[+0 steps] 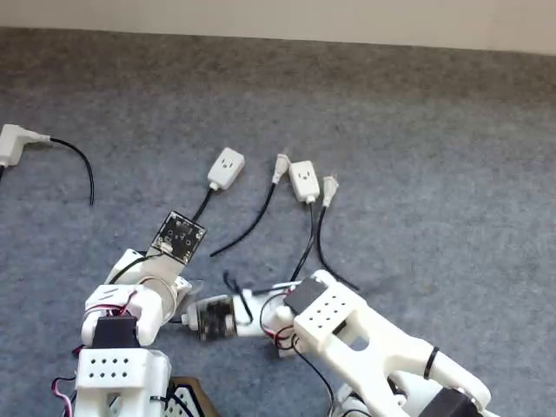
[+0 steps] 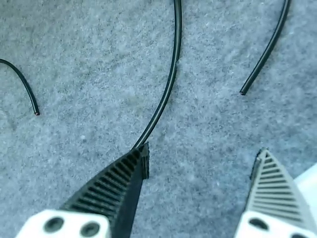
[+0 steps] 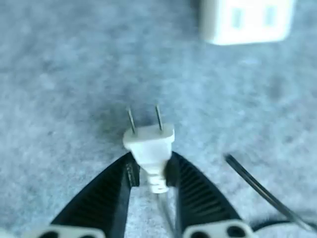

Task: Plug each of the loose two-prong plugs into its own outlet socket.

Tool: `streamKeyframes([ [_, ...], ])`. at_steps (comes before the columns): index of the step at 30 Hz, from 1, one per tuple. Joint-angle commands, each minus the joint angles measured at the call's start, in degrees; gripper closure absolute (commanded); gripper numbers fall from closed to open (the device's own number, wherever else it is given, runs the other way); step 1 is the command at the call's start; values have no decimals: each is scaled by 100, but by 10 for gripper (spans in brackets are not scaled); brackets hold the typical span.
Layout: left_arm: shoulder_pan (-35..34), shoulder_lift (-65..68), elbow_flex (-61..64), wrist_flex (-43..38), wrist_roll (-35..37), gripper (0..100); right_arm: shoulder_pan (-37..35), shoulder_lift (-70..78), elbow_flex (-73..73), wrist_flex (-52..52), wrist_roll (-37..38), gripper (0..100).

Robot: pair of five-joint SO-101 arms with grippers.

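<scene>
In the right wrist view my right gripper (image 3: 151, 166) is shut on the neck of a white two-prong plug (image 3: 148, 139). Its prongs point away from me, and a white outlet socket (image 3: 245, 20) lies ahead and off to one side. My left gripper (image 2: 203, 151) is open just above the carpet, with a black cable (image 2: 168, 84) ending by its dark finger (image 2: 124, 183). In the high view two outlet sockets (image 1: 226, 169) (image 1: 304, 181) and two plugs (image 1: 280, 167) (image 1: 329, 189) lie on the carpet beyond both arms.
Black cables (image 1: 261, 217) trail from the plugs and sockets toward the arms. One loose cable end (image 2: 241, 92) lies near the left gripper. A further white connector (image 1: 13, 141) with its own cable sits at the far left. The right arm's body (image 1: 334, 321) covers the near carpet.
</scene>
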Motion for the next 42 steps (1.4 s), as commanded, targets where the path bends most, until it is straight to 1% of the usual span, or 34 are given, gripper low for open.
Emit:
streamKeyframes([
  [1, 57, -31, -22, 35, 53, 674, 127, 31, -295, 22, -985, 988],
  [4, 57, -31, -22, 35, 53, 674, 154, 31, -251, -435, -1591, 986],
  [6, 57, -31, -22, 44, 53, 674, 154, 31, -207, -611, -1705, 982],
  [9, 57, -31, -22, 114, 53, 674, 136, 31, -31, -444, -1679, 963],
  [13, 57, -57, -22, 141, 53, 674, 154, 31, 171, -444, -1679, 862],
  [15, 57, -66, -22, 141, 53, 674, 154, 31, 233, -444, -1679, 839],
  [20, 57, -66, -22, 141, 53, 674, 163, 31, 233, -435, -1477, 839],
  [26, 57, -66, -22, 141, 53, 674, 127, 31, 233, -444, -1442, 839],
  [30, 57, -66, -22, 141, 53, 674, -84, 31, 242, -435, -1459, 839],
  [33, 57, -66, -22, 141, 53, 674, -251, 31, 259, -426, -1468, 846],
  [34, 57, -66, -22, 141, 53, 674, -259, 31, 312, -435, -1451, 863],
  [38, 57, -66, -22, 141, 53, 674, -286, 31, 418, -444, -1442, 998],
  [42, 48, -75, -48, 132, 62, 674, -251, 22, 418, -426, -1477, 994],
])
